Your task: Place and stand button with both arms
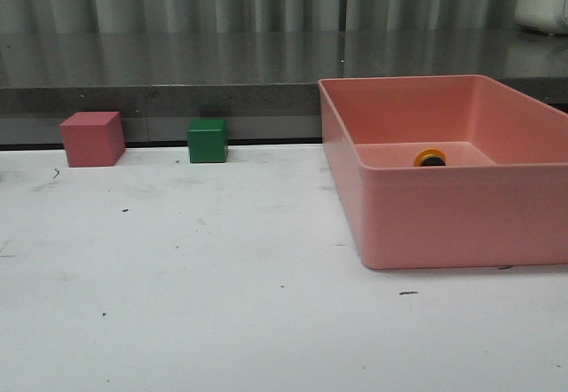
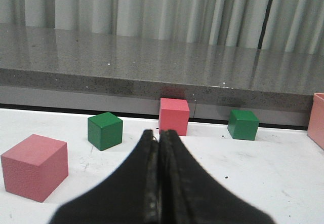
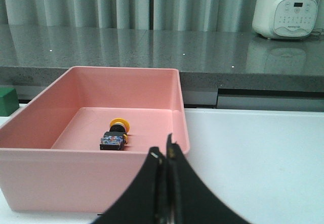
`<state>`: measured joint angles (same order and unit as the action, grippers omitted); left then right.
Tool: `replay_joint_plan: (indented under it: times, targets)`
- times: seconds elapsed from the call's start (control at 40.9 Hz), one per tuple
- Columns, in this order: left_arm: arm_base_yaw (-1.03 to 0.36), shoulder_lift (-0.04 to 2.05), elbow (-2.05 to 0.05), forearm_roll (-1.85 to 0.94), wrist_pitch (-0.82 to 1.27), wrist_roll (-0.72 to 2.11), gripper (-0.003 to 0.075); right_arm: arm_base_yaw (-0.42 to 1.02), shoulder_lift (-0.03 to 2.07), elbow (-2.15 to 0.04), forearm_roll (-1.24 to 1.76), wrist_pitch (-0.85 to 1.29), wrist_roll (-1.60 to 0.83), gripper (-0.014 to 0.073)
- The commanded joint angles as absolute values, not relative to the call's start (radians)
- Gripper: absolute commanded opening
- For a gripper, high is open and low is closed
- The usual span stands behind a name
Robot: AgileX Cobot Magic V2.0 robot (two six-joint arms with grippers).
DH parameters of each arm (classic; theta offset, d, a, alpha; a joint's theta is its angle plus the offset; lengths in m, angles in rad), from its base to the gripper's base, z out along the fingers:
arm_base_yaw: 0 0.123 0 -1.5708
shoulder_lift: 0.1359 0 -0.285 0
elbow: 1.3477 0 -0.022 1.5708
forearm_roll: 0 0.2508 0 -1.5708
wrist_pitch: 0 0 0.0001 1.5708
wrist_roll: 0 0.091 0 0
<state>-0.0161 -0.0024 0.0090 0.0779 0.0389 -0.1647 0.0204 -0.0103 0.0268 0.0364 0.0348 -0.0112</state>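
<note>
The button point(image 3: 115, 136) lies on its side on the floor of the pink bin point(image 3: 61, 178), yellow cap toward the far wall. In the front view only its yellow cap point(image 1: 430, 157) and part of its black body show over the bin's near wall point(image 1: 461, 223). My right gripper point(image 3: 165, 152) is shut and empty, in front of the bin's near right corner. My left gripper point(image 2: 160, 134) is shut and empty, over the white table, facing the cubes. Neither arm shows in the front view.
A pink cube point(image 1: 92, 138) and a green cube point(image 1: 208, 140) stand at the table's back edge. The left wrist view shows two pink cubes point(image 2: 34, 166) point(image 2: 174, 116) and two green cubes point(image 2: 105, 130) point(image 2: 243, 124). A white appliance point(image 3: 286, 9) sits on the grey counter behind.
</note>
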Motion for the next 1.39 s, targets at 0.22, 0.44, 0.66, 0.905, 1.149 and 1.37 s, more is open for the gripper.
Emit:
replay_joint_plan:
  times: [0.22,0.44,0.66,0.905,1.149,1.37]
  targets:
    - [-0.022,-0.027,-0.011,0.077,-0.133,-0.169,-0.0020,0.014,-0.029,-0.003,0.035,-0.017,-0.012,-0.0068]
    - [-0.022,-0.021,-0.206,0.077,-0.021,-0.169,-0.0020,0.014,-0.024,-0.193,0.035,0.156,-0.013,-0.0068]
    - [-0.022,0.059,-0.486,0.077,0.244,-0.169,-0.0020,0.014,0.063,-0.405,0.035,0.294,-0.013,-0.0068]
    - [-0.022,0.257,-0.667,0.077,0.429,-0.169,-0.0020,0.014,0.241,-0.581,0.035,0.429,-0.013,-0.0068]
    - [-0.022,0.379,-0.645,0.077,0.428,-0.169,-0.0020,0.014,0.376,-0.583,0.035,0.447,-0.013,-0.0068]
    - [-0.022,0.424,-0.631,0.077,0.428,-0.169,-0.0020,0.014,0.420,-0.583,0.035,0.436,-0.013,-0.0068]
